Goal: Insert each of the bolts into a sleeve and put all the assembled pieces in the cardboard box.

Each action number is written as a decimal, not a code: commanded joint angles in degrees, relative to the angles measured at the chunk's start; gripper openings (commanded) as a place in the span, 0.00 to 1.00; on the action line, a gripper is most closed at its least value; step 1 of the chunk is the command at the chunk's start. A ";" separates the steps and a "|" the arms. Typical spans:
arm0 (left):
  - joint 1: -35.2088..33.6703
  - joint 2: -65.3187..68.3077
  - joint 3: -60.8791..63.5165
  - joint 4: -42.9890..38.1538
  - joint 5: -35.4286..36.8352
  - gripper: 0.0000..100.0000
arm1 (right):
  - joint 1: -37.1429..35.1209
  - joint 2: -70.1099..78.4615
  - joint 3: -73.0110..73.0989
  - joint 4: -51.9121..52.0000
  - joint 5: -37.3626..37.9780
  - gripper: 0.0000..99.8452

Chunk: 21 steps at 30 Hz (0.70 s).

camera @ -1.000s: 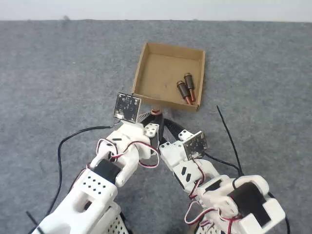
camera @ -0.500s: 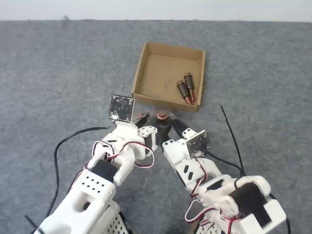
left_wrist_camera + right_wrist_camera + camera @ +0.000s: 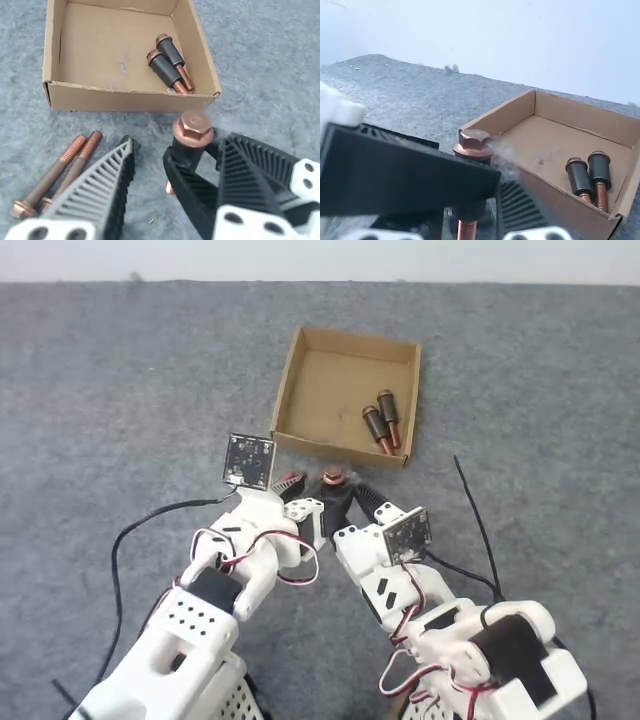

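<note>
Left wrist view, right pincer gripping upright bolt, cardboard box beyond

One box, two sleeved bolts, two bare bolts and one further bolt, apparently sleeved too.

Right tool grips upright bolt before cardboard box; two assemblies inside.

Light: bright, even and diffuse, coming from above
Shadows: soft and faint, under the arms and inside the cardboard box
Glare: small highlights on the copper bolt
</note>
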 commanded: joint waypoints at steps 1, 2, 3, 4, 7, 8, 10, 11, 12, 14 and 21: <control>0.62 -4.57 -2.77 -0.18 2.81 0.25 | 0.22 -3.03 1.05 -0.40 -0.35 0.01; 0.62 -6.33 -2.59 -0.18 3.52 0.25 | 0.22 -3.03 0.97 -0.40 -0.35 0.01; 0.62 -8.44 -2.15 -0.18 4.31 0.25 | 0.31 -3.03 0.97 -0.31 -0.35 0.01; 0.53 -10.46 -1.63 -0.18 5.01 0.25 | 0.31 -3.03 0.97 -0.31 -0.35 0.01; 0.26 -17.41 1.01 -0.09 5.54 0.25 | 0.31 -3.03 0.97 -0.31 -0.35 0.01; 0.18 -19.69 1.89 -0.09 5.54 0.25 | 0.31 -3.03 0.97 -0.31 -0.35 0.01; 0.18 -24.35 3.74 -0.09 5.54 0.25 | 0.31 -3.03 0.97 -0.31 -0.35 0.01; 0.18 -26.64 4.35 0.62 5.54 0.25 | 0.31 -3.03 0.97 -0.22 -0.35 0.01; 0.18 -28.75 4.62 2.20 5.54 0.25 | 0.31 -3.03 0.97 -0.22 -0.35 0.01; 0.18 -33.14 4.62 6.07 5.45 0.25 | 0.31 -2.95 0.97 -0.22 -0.35 0.01; -5.01 -46.77 4.70 14.42 5.36 0.18 | 0.31 -2.95 1.05 -0.22 -0.35 0.01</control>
